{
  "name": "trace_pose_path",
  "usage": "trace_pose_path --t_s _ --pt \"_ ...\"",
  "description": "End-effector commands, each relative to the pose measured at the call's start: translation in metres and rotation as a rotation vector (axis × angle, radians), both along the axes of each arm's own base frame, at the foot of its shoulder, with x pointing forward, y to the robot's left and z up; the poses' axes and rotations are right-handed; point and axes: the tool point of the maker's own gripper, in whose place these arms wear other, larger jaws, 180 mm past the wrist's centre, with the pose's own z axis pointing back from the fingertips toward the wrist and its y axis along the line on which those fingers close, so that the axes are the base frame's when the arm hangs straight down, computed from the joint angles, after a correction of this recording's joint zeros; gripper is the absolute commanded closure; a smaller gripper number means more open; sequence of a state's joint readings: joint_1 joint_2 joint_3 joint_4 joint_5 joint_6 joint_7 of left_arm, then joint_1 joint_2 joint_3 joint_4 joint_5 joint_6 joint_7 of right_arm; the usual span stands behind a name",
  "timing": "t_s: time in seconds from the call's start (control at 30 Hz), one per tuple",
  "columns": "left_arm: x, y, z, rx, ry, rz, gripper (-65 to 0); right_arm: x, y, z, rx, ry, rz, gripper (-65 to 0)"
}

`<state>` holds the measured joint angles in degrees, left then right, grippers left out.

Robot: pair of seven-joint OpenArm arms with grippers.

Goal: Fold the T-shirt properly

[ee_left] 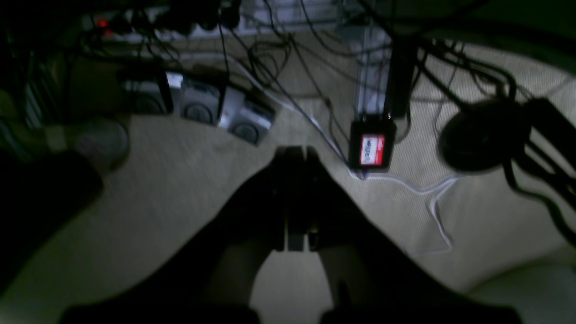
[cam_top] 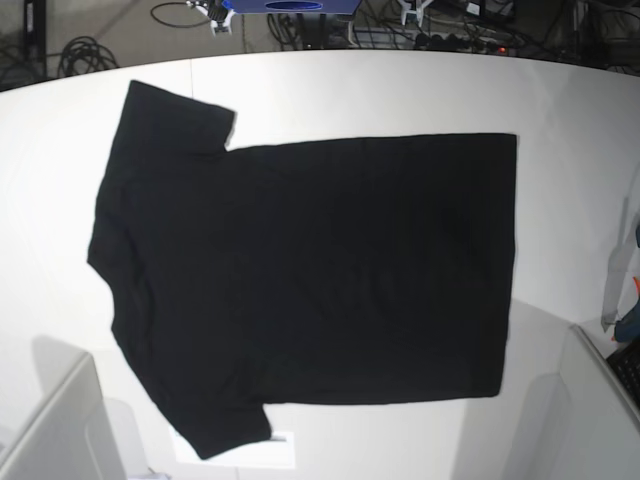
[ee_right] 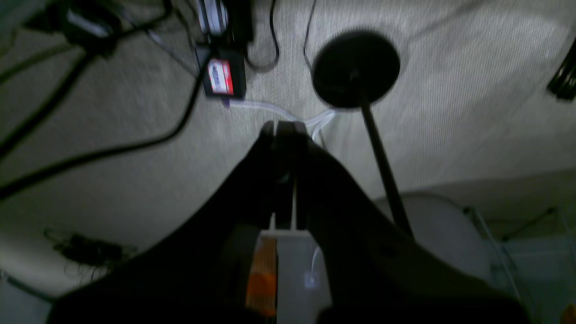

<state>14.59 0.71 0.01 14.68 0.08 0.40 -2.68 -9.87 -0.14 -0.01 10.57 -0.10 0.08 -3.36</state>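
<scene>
The T-shirt (cam_top: 320,270) lies spread flat on the white table (cam_top: 400,90) in the base view, plain black side up. Its collar end is to the left, its sleeves at upper left and lower left, and its straight hem to the right. Both grippers' fingers show at the top edge of the base view. In the left wrist view my left gripper (ee_left: 294,153) is shut on nothing and points at a beige floor. My right gripper (ee_right: 283,128) is likewise shut and empty over that floor in the right wrist view. No cloth appears in either wrist view.
Pale grey slabs stand at the table's lower left (cam_top: 55,430) and lower right (cam_top: 590,420) corners. A small white patch (cam_top: 285,450) lies by the lower sleeve. On the floor are cables, a black box with a red-white label (ee_left: 372,150) and a round black stand base (ee_right: 355,67).
</scene>
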Motion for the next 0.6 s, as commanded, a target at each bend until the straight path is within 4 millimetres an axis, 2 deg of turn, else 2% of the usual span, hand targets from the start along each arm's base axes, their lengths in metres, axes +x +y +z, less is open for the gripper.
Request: trace_pose_path --t_s 0.0,0.1,0.27,0.37,0.47,0.57 --pt "-0.008 -0.003 0.001 -0.007 0.022 -0.004 0.0 -0.001 -0.001 0.000 0.004 0.012 0.008 0.0" --pt "0.000 -0.004 0.000 -0.007 0.017 -0.007 0.0 0.000 -0.001 0.000 0.004 0.009 0.008 0.0" --pt "0.001 0.000 -0.001 0.000 0.014 0.002 0.0 -0.001 -0.001 0.000 0.004 0.009 0.008 0.0" --pt "0.004 0.011 0.000 0.016 0.009 -0.002 0.0 -0.002 -0.001 0.000 0.004 0.010 0.008 0.0" --pt "0.014 0.013 0.000 0.018 -0.040 -0.005 0.0 0.000 -0.001 0.000 0.005 -0.002 0.008 0.0" --pt "0.015 0.013 0.000 0.017 -0.066 -0.006 0.0 0.003 -0.001 0.000 0.006 -0.022 0.008 0.0"
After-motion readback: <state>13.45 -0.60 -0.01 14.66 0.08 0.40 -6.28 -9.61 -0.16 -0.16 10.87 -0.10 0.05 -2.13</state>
